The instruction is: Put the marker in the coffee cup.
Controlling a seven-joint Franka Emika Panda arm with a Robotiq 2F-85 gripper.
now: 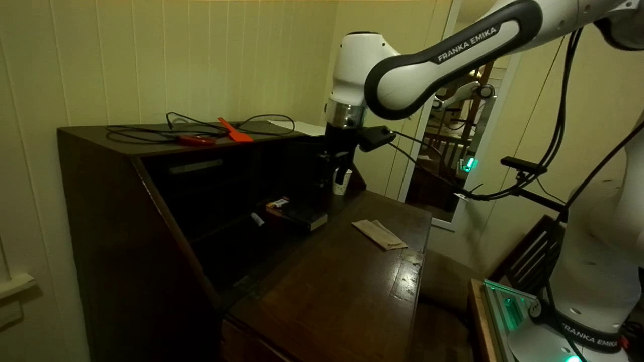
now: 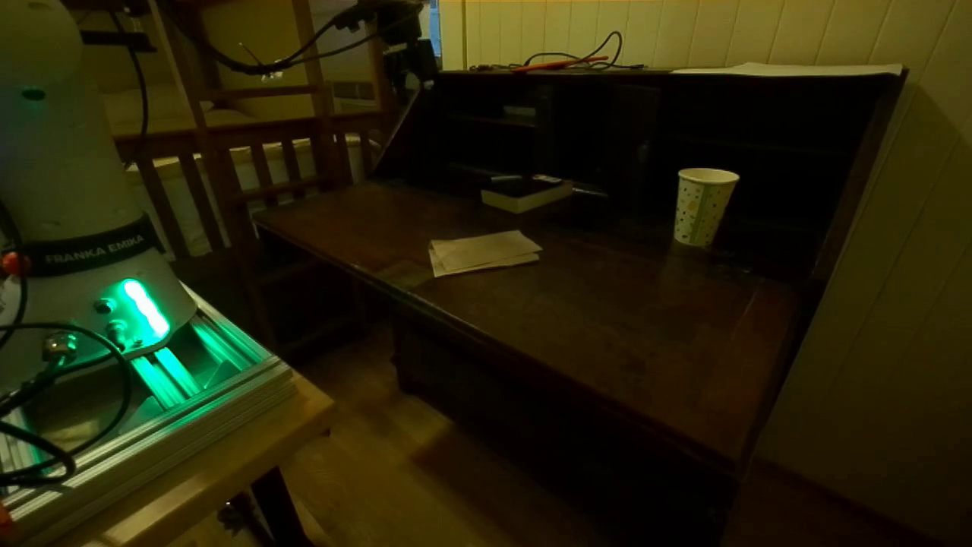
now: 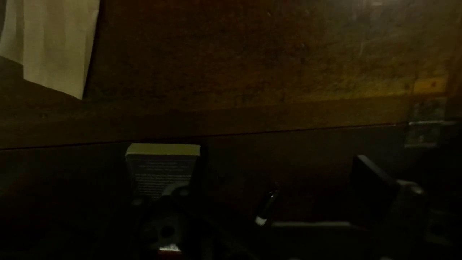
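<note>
The coffee cup [image 1: 342,183] is a pale spotted paper cup. It stands upright at the back of the desk, and also shows in an exterior view [image 2: 703,209]. In the wrist view the marker [image 3: 267,207], dark with a white end, lies beside the book. It shows as a small whitish piece in both exterior views [image 1: 257,219] [image 2: 505,178]. My gripper [image 3: 272,191] is open, its dark fingers spread wide with the marker below and between them, apart from it. In an exterior view my gripper [image 1: 332,177] hangs in front of the cup, partly hiding it.
A thick book [image 1: 297,213] lies beside the marker, under the left finger in the wrist view [image 3: 162,173]. Folded paper [image 1: 381,235] lies nearer the desk's front edge. Dark shelves rise behind. Cables and a red spatula [image 1: 234,131] lie on the desk's top.
</note>
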